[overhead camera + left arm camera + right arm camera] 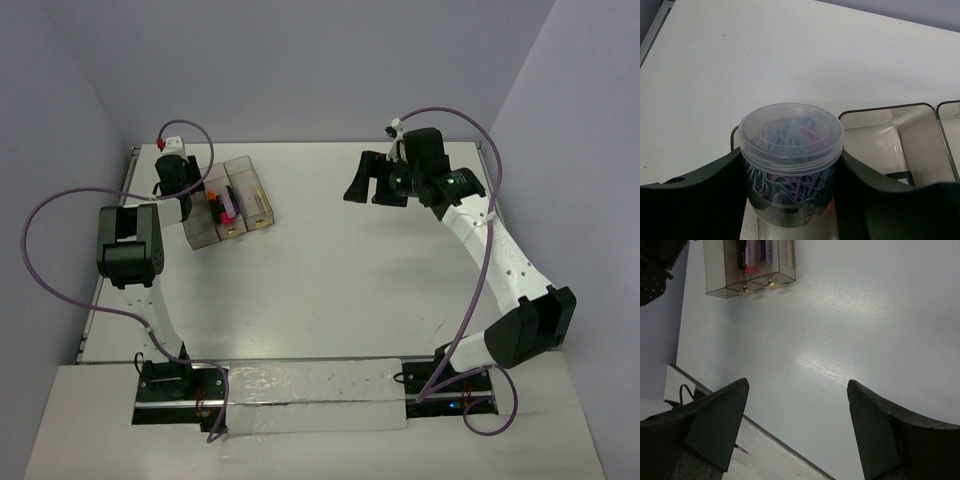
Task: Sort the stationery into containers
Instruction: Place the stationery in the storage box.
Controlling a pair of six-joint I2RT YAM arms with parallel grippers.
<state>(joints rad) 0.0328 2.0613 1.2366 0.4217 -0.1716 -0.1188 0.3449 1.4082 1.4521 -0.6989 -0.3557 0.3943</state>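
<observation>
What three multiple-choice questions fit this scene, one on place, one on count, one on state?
1. Where is the clear tub of paper clips?
A) between the left gripper's fingers
B) lying beside the right arm
C) inside the middle bin
2. How many bins are joined in the row?
A) two
B) three
C) five
3. How is the right gripper?
A) shut on a marker
B) shut on nothing
C) open and empty
Answers: 1 A, the left wrist view shows the fingers against both its sides; 2 B, the top view shows three side by side; 3 C, its wrist view shows nothing between wide-apart fingers.
</observation>
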